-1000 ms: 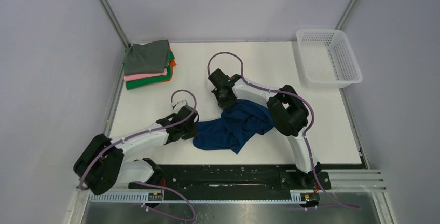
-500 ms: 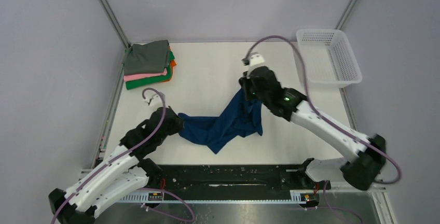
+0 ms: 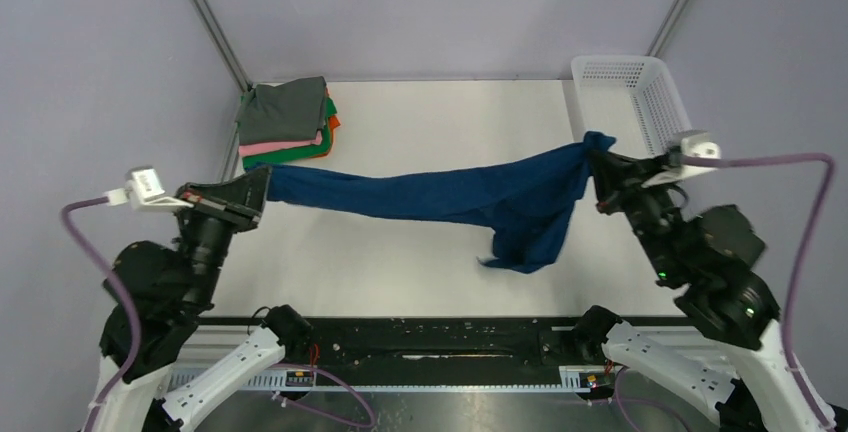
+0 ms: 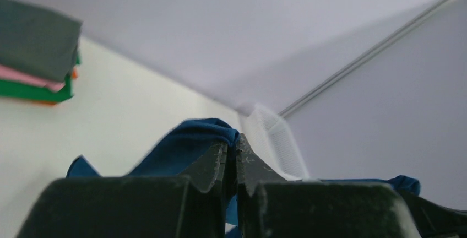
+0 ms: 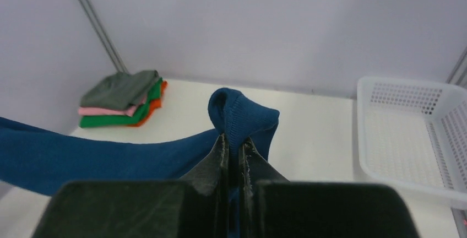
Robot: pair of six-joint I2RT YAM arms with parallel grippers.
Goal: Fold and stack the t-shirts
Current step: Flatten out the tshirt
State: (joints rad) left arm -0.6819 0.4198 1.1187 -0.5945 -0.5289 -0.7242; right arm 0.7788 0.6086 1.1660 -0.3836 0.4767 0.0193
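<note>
The dark blue t-shirt (image 3: 430, 197) hangs stretched in the air between both grippers, with a loose part drooping toward the table (image 3: 380, 262) at right of centre. My left gripper (image 3: 262, 184) is shut on its left end; the pinched fabric shows in the left wrist view (image 4: 190, 139). My right gripper (image 3: 596, 164) is shut on its right end, where a bunch of cloth (image 5: 242, 114) sticks up between the fingers. The chest print is hidden. The folded stack of grey, pink, green and orange t-shirts (image 3: 287, 124) lies at the far left corner and also shows in the right wrist view (image 5: 121, 97).
A white mesh basket (image 3: 632, 112) stands at the far right corner, just behind my right gripper; it also shows in the right wrist view (image 5: 407, 133). Metal frame posts (image 3: 210, 22) rise at the back corners. The black base rail (image 3: 440, 342) runs along the near edge.
Both arms have risen and swung apart, the left to the far left, the right toward the basket. The blue shirt went from a crumpled heap on the table to a taut span in the air.
</note>
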